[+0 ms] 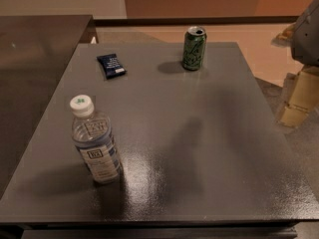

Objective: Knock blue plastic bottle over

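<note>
The blue plastic bottle (95,143) stands upright near the front left of the grey table (199,133). It is clear, with a white screw cap and a blue-and-white label. My gripper (299,98) shows at the right edge of the view, beyond the table's right side and far from the bottle. It holds nothing that I can see.
A green drink can (194,48) stands upright at the back of the table. A flat dark-blue packet (110,65) lies at the back left. A darker table (35,63) adjoins on the left. The floor lies beyond the right edge.
</note>
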Controlling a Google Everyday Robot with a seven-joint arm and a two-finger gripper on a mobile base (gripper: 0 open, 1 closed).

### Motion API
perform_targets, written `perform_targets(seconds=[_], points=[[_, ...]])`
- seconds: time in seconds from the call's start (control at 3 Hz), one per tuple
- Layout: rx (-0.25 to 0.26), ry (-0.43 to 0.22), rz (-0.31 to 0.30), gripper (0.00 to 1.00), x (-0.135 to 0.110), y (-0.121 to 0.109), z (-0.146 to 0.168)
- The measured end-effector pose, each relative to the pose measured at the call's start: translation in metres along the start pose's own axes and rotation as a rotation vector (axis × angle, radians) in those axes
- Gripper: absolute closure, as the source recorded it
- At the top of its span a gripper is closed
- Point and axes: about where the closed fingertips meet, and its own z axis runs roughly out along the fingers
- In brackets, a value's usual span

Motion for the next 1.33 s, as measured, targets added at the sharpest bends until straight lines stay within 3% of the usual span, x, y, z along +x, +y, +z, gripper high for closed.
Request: perform_targets(seconds=[0.67,1.0,1.33], points=[[0.002,-0.019,-0.001,0.0,-0.006,-0.002,0.002],[-0.042,-0.103,-0.005,0.0,-0.03,0.005,0.014],[-0.114,-0.226,-0.031,0.0,-0.071,0.021,0.033]])
